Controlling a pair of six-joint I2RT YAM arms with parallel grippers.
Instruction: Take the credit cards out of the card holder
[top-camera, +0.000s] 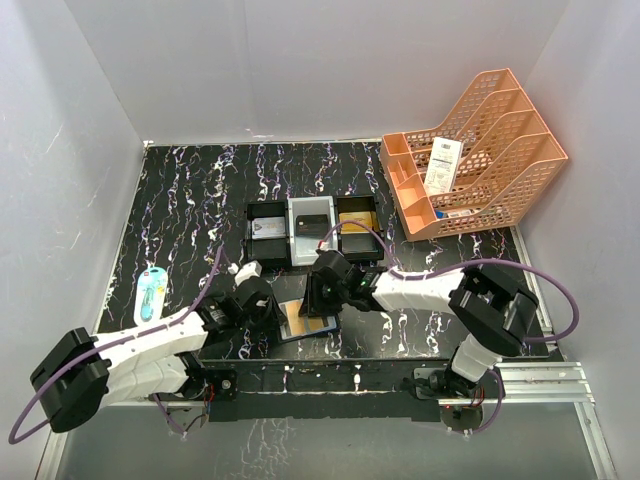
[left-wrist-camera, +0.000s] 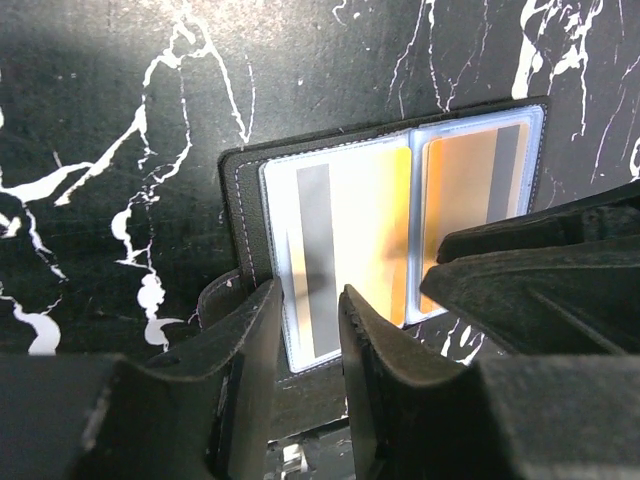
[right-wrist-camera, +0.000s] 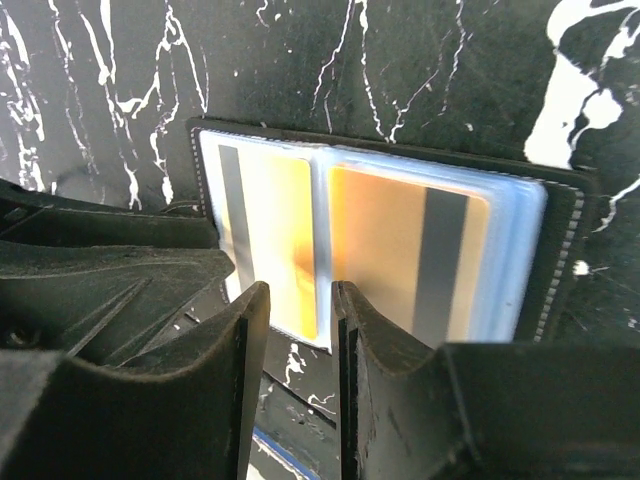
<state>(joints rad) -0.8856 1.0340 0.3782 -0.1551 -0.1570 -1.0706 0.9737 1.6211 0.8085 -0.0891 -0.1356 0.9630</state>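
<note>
**Two gold cards sleeved, both grippers poised over the holder**

The credit cards (left-wrist-camera: 365, 225) on show are gold-orange with a dark stripe. Each lies flat inside a clear sleeve of the card holder (top-camera: 305, 320), which is spread face-up on the table (top-camera: 200, 190) close to its near edge, between the two arms. At least these two are left to draw out.

They should be light, stiff and slick. The sleeves look soft and glossy, so a card will probably slide freely once started but gives little to grasp while it lies flush. The best hold looks like a short edge at a sleeve's mouth, pinched across its thickness. The other arm should pin the holder's dark border, or the light wallet may lift with the card. I cannot tell which side the sleeves open on.

The left gripper (left-wrist-camera: 312, 300) hangs over the near edge of one panel, jaws narrowly parted and clamping nothing visible. The right gripper (right-wrist-camera: 300, 295) stands likewise beside the fold, slightly spread and empty.

Behind the holder is a row of three small bins (top-camera: 313, 232), and an orange file rack (top-camera: 480, 160) stands far right
</note>
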